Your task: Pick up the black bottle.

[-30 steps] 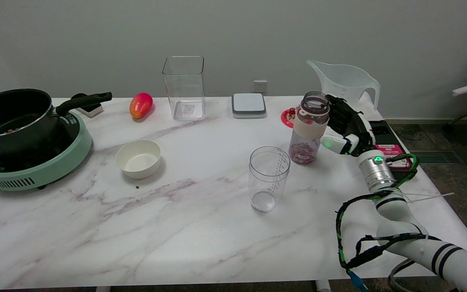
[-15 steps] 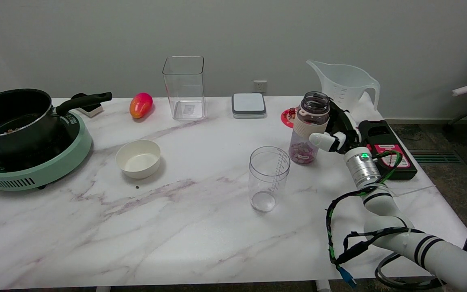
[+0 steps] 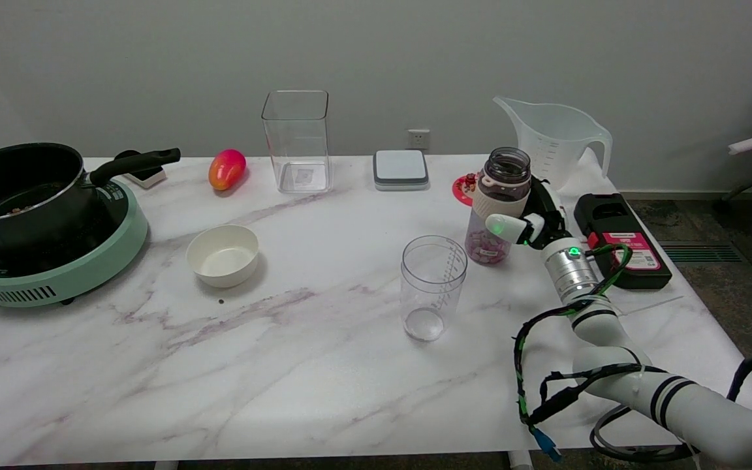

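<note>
Grey wall is standing behind a white marble-look bench (image 3: 297,365) with thin purple-grey lines running through its smooth top.

The bottle (image 3: 497,205) is standing upright on the bench, toward the right side. It is round and see-through with a smoky dark tint, a cream band around its middle, and small pink and white bits piled at the bottom. Its mouth is open at the top.

The right hand (image 3: 532,219) is reaching in from the bottle's right side. Its white thumb is lying across the bottle's front, just under the cream band, and the black fingers are curving around the bottle's right and back side. I cannot tell if the hand is squeezing the bottle or only touching it.

Just in front of the bottle and to its left, a clear round plastic cup (image 3: 433,287) with printed lines is standing. Behind the bottle, to its right, a big cloudy plastic jug (image 3: 555,140) with a spout is sitting. Right of the bottle, past the hand, a flat black box (image 3: 621,241) with a pink label is lying. Far left of the bottle, a round white bowl (image 3: 222,255) is resting.
</note>
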`<state>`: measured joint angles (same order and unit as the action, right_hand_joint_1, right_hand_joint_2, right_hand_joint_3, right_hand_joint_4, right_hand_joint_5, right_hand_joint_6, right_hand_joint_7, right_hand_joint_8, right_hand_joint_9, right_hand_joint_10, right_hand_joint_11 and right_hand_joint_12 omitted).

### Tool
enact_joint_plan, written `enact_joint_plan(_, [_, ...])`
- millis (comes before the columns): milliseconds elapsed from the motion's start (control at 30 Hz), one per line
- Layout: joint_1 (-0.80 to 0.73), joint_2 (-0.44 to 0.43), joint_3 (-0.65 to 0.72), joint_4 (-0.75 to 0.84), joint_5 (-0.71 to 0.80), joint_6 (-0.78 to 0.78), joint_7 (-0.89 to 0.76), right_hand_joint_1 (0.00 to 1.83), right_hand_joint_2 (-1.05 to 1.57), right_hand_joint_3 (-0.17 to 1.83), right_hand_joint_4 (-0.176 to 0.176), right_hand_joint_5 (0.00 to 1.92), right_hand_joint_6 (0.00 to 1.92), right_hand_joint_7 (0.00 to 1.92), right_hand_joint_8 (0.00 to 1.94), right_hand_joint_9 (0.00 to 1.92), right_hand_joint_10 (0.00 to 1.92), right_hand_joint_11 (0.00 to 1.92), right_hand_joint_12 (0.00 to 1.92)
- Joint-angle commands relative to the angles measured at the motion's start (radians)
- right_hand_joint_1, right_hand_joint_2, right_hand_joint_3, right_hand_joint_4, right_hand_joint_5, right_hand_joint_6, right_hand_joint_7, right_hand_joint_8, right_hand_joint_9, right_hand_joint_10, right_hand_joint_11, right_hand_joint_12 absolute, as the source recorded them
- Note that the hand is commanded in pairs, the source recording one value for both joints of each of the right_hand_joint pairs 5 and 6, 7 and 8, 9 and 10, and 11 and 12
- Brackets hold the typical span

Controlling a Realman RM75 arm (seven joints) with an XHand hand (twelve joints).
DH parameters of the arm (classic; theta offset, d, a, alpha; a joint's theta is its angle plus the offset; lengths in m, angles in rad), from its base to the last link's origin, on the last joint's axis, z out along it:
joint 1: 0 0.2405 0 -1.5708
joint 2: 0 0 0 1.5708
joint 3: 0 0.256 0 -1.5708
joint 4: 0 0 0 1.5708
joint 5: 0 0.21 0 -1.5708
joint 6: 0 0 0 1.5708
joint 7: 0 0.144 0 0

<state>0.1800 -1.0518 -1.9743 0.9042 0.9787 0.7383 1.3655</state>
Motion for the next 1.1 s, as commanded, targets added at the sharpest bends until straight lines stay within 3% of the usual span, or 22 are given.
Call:
enact_joint_plan(33, [0.031,-0.03,-0.012,-0.041,-0.012,-0.01,0.013,1.27,-0.59,1.14,0.0,0.38,0.38,0.46,0.46,0.51,0.51,0.6,0.6])
enact_joint_plan(567, [0.044,-0.037,-0.012,-0.063,-0.009,-0.026,0.013,1.33,-0.31,1.1,0.0,0.47,0.47,0.56,0.56,0.52,0.52,0.6,0.6])
enact_joint_plan(700, [0.043,-0.037,-0.01,-0.065,-0.004,-0.026,0.013,1.35,-0.15,1.04,0.0,0.52,0.52,0.65,0.65,0.52,0.52,0.61,0.61])
enact_joint_plan(767, [0.041,-0.037,-0.007,-0.065,-0.003,-0.026,0.013,1.36,0.01,0.98,0.0,0.57,0.57,0.73,0.73,0.53,0.53,0.7,0.7])
enact_joint_plan(833, [0.039,-0.037,-0.003,-0.065,-0.003,-0.024,0.013,1.36,0.15,0.88,0.0,0.62,0.62,0.84,0.84,0.63,0.63,0.75,0.75])
enact_joint_plan(867, [0.037,-0.037,-0.002,-0.065,-0.003,-0.021,0.013,1.36,0.35,0.71,0.0,0.69,0.69,0.98,0.98,0.86,0.86,0.81,0.81])
enact_joint_plan(933, [0.036,-0.037,-0.001,-0.065,-0.003,-0.017,0.013,1.36,0.45,0.63,0.0,0.74,0.74,1.04,1.04,0.95,0.95,0.84,0.84])
enact_joint_plan(1100, [0.033,-0.037,0.0,-0.053,-0.003,0.002,0.021,1.35,0.78,0.7,0.0,1.12,1.12,1.34,1.34,1.22,1.22,1.04,1.04])
